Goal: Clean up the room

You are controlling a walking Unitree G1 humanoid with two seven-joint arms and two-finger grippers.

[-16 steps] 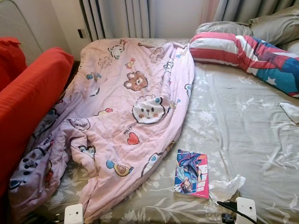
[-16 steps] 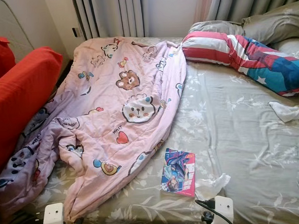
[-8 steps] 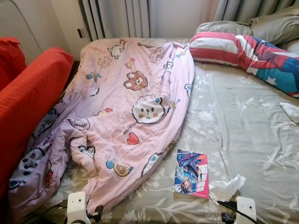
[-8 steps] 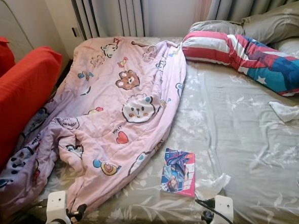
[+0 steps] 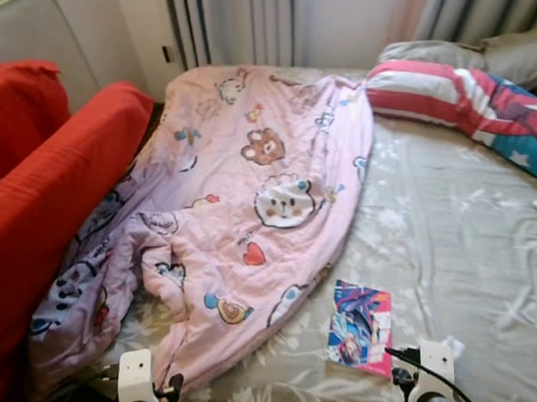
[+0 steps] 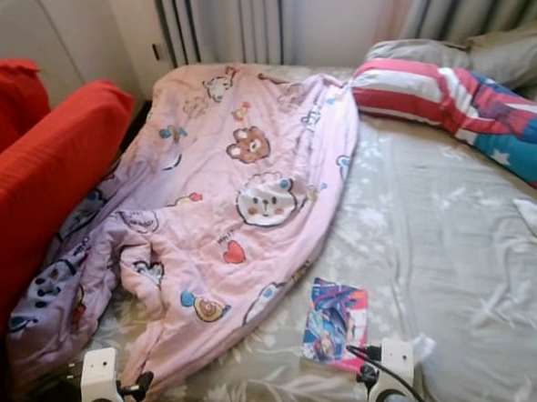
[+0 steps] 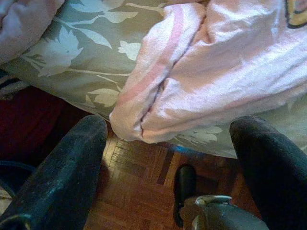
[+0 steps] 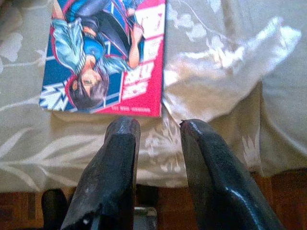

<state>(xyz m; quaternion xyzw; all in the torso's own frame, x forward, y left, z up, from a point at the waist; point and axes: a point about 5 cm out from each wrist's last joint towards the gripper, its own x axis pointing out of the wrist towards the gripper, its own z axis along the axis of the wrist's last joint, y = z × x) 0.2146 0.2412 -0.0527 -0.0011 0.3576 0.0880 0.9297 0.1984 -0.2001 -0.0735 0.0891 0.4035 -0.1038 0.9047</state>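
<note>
Left end effector (image 7: 168,158), fingers spread wide, is hovering at the quilt (image 5: 250,202) corner — soft, floppy, best pinched at its hem — right end effector (image 8: 156,158) nearly closed, empty, near the book (image 8: 105,52).

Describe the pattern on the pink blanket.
Cartoon bears, hearts and snails on the pink blanket, best seen in the left eye view.

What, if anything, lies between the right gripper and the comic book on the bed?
Nothing visible does. The right gripper, fingers slightly apart, hovers at the bed's edge just short of the comic book, with bare sheet between; a crumpled tissue lies beside the book.
</note>
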